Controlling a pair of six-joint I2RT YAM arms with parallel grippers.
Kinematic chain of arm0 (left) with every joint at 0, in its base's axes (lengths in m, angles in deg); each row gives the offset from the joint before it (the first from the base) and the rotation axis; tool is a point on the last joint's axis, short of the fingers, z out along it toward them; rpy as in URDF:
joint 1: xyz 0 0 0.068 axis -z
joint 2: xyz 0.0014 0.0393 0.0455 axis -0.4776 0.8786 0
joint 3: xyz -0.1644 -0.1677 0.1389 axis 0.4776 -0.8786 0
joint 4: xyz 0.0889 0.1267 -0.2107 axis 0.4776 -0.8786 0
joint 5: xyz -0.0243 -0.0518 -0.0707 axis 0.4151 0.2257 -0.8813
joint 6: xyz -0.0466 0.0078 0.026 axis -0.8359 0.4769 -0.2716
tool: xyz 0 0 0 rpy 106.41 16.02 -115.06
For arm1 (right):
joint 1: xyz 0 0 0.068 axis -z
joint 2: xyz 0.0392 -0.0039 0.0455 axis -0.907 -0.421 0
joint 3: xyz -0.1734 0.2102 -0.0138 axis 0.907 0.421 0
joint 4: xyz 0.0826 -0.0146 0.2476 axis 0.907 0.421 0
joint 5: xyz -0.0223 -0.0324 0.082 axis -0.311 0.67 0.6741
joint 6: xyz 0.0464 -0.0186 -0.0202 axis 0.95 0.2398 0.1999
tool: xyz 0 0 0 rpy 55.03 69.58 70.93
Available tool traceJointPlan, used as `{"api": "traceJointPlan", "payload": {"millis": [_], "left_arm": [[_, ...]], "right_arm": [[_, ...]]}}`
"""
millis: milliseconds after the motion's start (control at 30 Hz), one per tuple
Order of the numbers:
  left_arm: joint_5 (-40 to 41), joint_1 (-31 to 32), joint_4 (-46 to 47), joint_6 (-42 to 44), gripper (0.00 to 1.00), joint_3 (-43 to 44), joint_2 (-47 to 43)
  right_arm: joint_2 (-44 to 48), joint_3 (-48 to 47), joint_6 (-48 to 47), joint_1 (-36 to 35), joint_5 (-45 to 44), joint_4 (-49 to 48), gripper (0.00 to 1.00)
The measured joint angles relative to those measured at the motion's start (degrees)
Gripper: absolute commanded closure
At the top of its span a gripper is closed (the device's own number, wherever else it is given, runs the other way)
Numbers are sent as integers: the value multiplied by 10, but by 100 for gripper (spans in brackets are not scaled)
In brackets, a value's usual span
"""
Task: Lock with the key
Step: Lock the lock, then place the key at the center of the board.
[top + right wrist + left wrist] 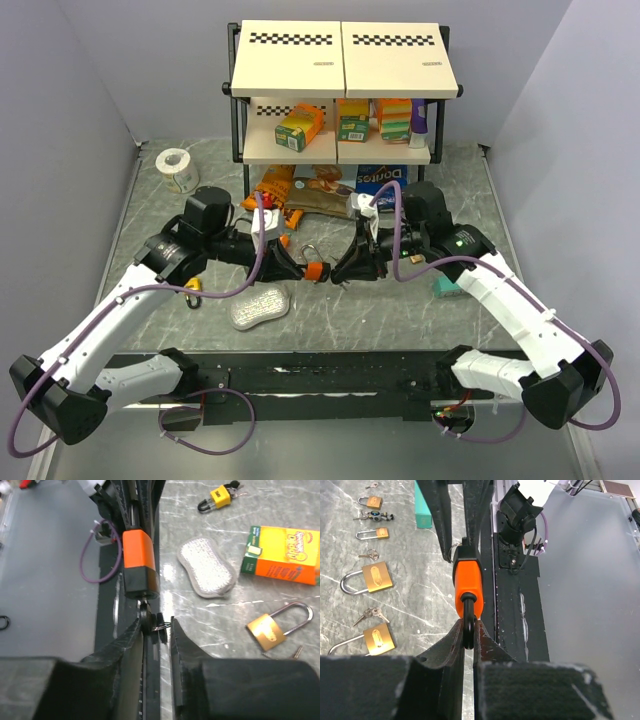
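An orange padlock (317, 271) with a black base hangs over the table's near middle, between the two grippers. My left gripper (468, 630) is shut on its black shackle (468, 611), and the orange body (468, 582) points away from it. From the other side, my right gripper (156, 625) meets the lock's black base (141, 582). A key (145, 616) sits in the keyhole there, and spare keys on a ring (161, 622) hang beside it. The right fingers are closing on this bunch.
Several brass padlocks (376, 576) with small keys lie on the marble table. A silver scouring pad (259, 306), a yellow padlock (193, 290) and a teal box (447, 286) lie near the arms. A shelf rack (340, 90), snack bags (300, 190) and a tape roll (178, 168) stand behind.
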Motion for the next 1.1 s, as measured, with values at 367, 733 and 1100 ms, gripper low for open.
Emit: {"api": "traceJointPlan", "payload": {"millis": [367,733,1100], "left_arm": [[1,-17,2,3,99,-1,6],[-8,-59,1,23,99,-1,43],[-4,-43,-11,60,99,-7,81]], "right_arm": [[17,2,-104,14,5,75,100],[4,84,-212,202,-39,216,100],[-137,158,-281,263,-182,218,100]]}}
